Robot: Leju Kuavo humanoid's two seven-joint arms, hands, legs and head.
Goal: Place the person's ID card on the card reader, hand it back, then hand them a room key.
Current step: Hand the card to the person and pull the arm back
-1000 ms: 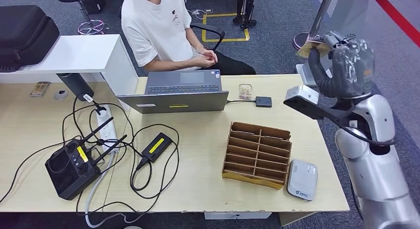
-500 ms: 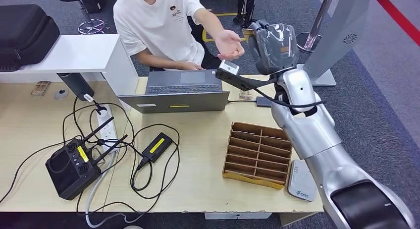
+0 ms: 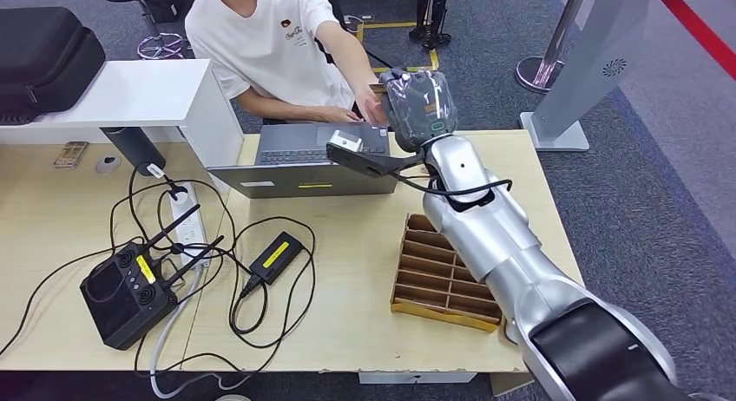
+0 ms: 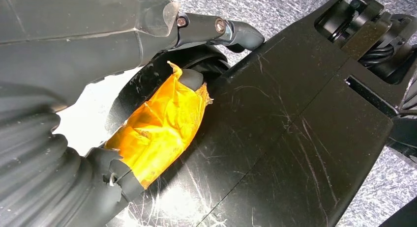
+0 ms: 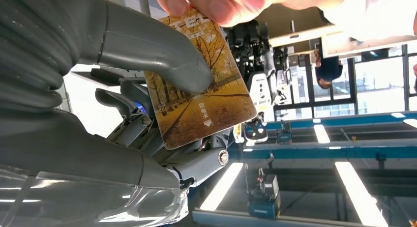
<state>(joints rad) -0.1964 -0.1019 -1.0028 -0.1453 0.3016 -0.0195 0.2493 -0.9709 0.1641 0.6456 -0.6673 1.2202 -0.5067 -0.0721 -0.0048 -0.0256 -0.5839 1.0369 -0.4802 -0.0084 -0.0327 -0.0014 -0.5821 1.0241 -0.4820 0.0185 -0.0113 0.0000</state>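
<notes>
At the far edge of a light wooden desk (image 3: 364, 331), the robot's right hand (image 3: 420, 106) is raised above the open grey laptop (image 3: 317, 158), its silver arm crossing over the brown slotted card rack (image 3: 438, 275). Seen from the right wrist, the hand (image 5: 147, 119) pinches a room key card (image 5: 204, 97), printed with a golden autumn avenue, between its thick grey thumb and the darker fingers behind it. A person's hand (image 5: 231, 3) grips the opposite end of the same card, so both hold it at once. In the head view the seated person (image 3: 260, 45), in a white T-shirt on the far side of the desk, stretches one arm out to meet the robot's hand; the card itself is too small to make out there.

The left hand (image 4: 98, 74) hangs close against a scratched black panel, one fingertip wrapped in orange tape (image 4: 157, 128); whether its fingers are closed or spread cannot be told.

On the left half of the desk lie a black remote controller with antennas (image 3: 126, 288), a black power adapter with a yellow label (image 3: 274, 255) and a white power strip (image 3: 184, 223) amid looping cables. A black case (image 3: 43, 58) rests on the white side cabinet at far left.
</notes>
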